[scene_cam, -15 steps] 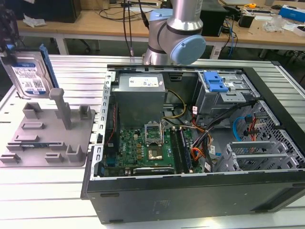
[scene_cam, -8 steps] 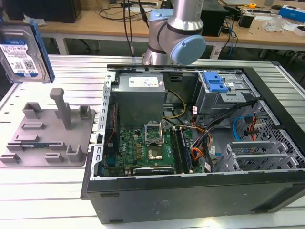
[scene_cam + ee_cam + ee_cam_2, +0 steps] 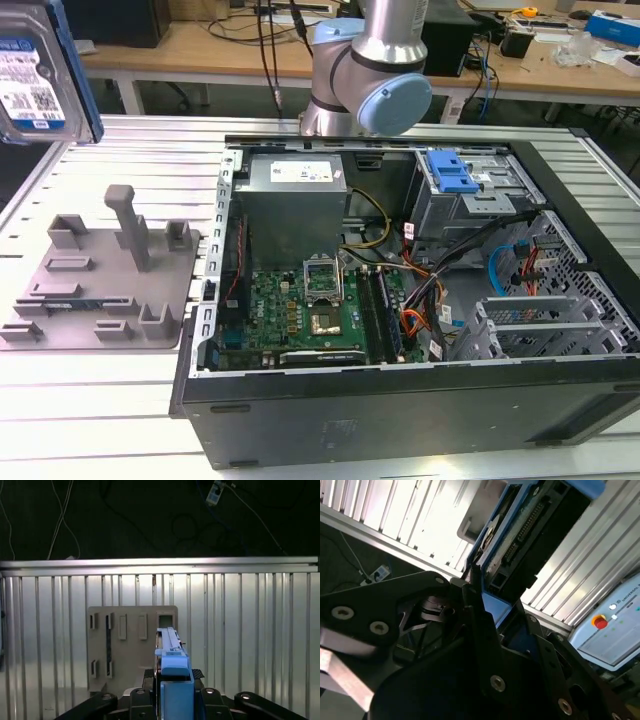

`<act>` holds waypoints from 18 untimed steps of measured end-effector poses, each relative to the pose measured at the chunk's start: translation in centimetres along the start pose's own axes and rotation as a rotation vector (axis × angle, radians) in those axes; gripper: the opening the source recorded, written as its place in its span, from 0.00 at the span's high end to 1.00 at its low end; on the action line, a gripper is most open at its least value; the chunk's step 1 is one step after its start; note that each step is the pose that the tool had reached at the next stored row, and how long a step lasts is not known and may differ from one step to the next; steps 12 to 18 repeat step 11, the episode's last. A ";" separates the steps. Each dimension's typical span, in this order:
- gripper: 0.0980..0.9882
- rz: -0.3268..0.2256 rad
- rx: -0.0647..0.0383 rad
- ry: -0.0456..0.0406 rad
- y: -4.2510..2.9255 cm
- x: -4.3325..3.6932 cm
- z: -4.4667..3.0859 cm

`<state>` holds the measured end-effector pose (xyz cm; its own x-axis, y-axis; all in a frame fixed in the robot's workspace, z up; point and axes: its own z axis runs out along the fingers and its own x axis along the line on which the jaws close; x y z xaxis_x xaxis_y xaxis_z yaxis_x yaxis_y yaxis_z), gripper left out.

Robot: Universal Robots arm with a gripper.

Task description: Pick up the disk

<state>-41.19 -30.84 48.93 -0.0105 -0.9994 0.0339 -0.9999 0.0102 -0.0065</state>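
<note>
Exterior view: the disk [image 3: 35, 75] hangs high at the exterior view's left, well above the grey fixture plate [image 3: 100, 285] on the slatted table [image 3: 110, 400]. Both wrist views show the gripper [image 3: 172, 680] clamped on it — fingers [image 3: 475, 605] pressing its blue rails.

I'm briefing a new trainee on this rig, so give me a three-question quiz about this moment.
1. True or false: the disk lies flat on the grey fixture plate.
2. What grips the disk in both wrist views?
3. The computer case is: A) open, B) closed.

Key:
1. False; it is lifted clear of the plate, at the exterior view's upper left.
2. The gripper, clamped on its blue-railed edge.
3. A.
</note>
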 end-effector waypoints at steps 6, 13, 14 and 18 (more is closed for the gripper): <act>0.70 0.000 0.000 -0.0093 -0.01 0.14 -1.74; 0.70 0.000 0.000 -0.0103 -0.02 0.15 -1.74; 0.70 0.000 0.000 -0.0103 -0.02 0.15 -1.74; 0.70 0.000 0.000 -0.0103 -0.02 0.15 -1.74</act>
